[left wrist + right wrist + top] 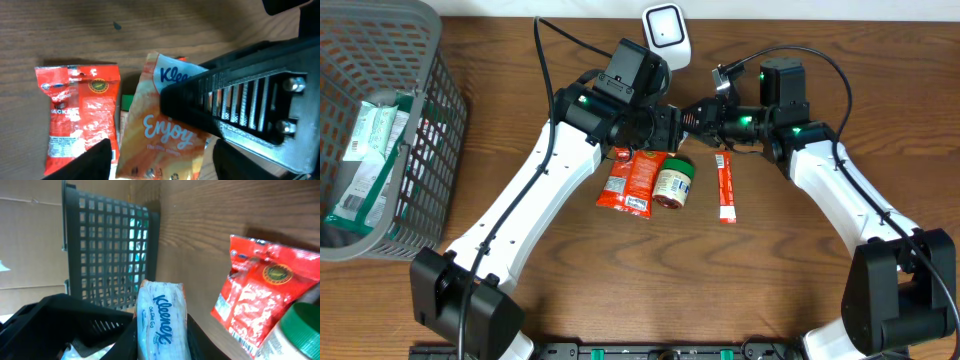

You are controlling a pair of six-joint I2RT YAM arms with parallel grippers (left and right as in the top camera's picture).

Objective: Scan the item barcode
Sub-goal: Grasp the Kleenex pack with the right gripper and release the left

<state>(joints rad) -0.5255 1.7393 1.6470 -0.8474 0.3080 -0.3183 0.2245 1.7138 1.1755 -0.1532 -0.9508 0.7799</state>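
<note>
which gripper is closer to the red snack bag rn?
Left. The left gripper hangs over the top edge of the red snack bag. The right gripper reaches in from the far side, beyond the green-lidded jar, gripping the Kleenex pack.

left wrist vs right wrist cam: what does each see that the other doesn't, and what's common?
Left wrist only: the printed "Enjoy" front of the soft orange Kleenex tissue pack.
Right wrist only: the dark grey plastic mesh basket, plus the pack's narrow white-and-blue side.
Both: that pack, the flat red foil snack pouch and the brown wooden table.
</note>
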